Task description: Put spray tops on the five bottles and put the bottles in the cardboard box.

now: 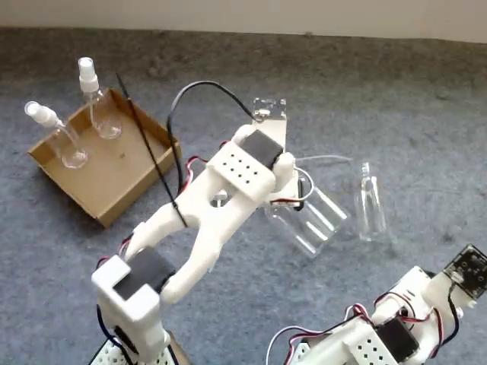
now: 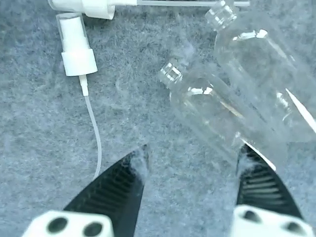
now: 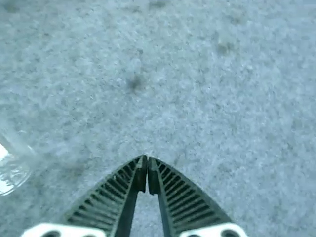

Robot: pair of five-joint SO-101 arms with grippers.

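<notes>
The left pincer (image 2: 193,152) stands part open and holds nothing, its black toothed fingers (image 2: 118,190) spread low over the grey felt-like table cover (image 1: 396,91). One finger sits right beside the flank of the nearer clear plastic bottle (image 2: 212,111), though I cannot tell whether it touches. That bottle lies on its side with a bare open neck, and a second clear uncapped bottle (image 2: 261,59) lies just beside it, roughly parallel. Past their necks lies a loose white spray top (image 2: 76,54), its thin dip tube trailing back toward the other finger, and just beyond it a second white spray top (image 2: 86,6) on its side. In the high view the two bottles sit under the left arm's wrist near the middle of the table, and a third clear uncapped bottle (image 1: 370,201) lies alone at 3 o'clock from them. The shallow brown cardboard box (image 1: 114,179) is well apart at 10 o'clock, with a capped spray bottle (image 1: 99,106) and another capped bottle (image 1: 65,141) standing in it. The right pincer (image 3: 147,165) has its jaws pressed together on nothing and rests low over bare cover at 5 o'clock. Two of the five look finished, and the step in hand seems to be taking up a bottle for the third assembly. The next move calls for closing squarely on the nearer bottle without rolling it into its neighbour, as round, slick plastic is likely to slip. Its neck must then be held clear so the other arm can feed a dip tube into the narrow opening
</notes>
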